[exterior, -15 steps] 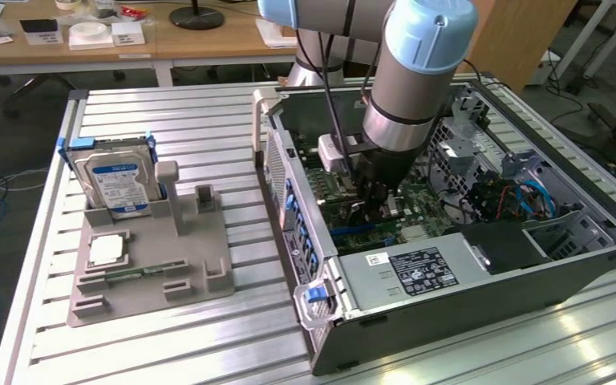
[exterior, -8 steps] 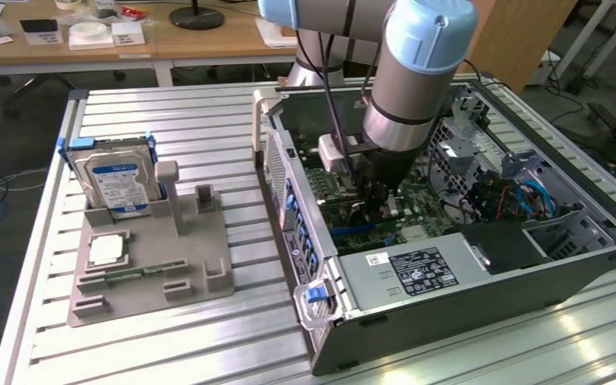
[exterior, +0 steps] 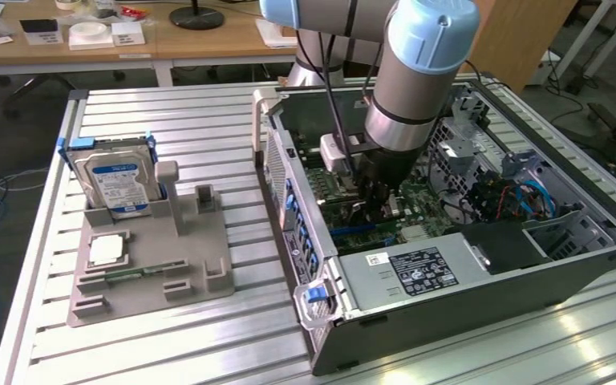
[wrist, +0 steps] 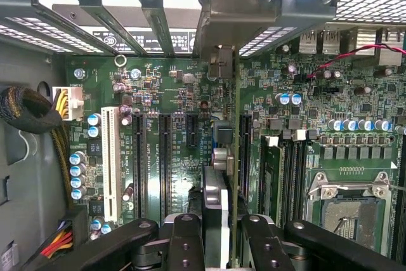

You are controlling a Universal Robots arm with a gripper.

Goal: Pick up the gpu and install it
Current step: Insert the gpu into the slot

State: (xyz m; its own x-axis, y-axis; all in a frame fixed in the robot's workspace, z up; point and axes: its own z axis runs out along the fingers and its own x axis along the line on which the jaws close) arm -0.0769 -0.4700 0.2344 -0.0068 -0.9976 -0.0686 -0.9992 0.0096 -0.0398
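Fingers (wrist: 184,245) of the gripper (wrist: 219,245) are closed partway on the gpu (wrist: 219,201) — the card stands edge-on between them, its silver end bracket (wrist: 222,23) toward the case's rear slots. It sits over the green motherboard (wrist: 171,93), level with the black expansion slots (wrist: 165,157). In the exterior view the arm (exterior: 420,80) reaches down into the open computer case (exterior: 319,200) — a hard drive (exterior: 115,180) stands in the grey holder (exterior: 158,265) well apart.

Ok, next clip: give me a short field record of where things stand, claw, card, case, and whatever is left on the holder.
claw: shut on the gpu, down inside the open computer case
gpu: held edge-on above the motherboard, bracket end toward the rear slot covers
seating: cannot tell whether it is in a slot
holder tray: on the exterior view's left, beside the case
hard drive: upright in the holder tray
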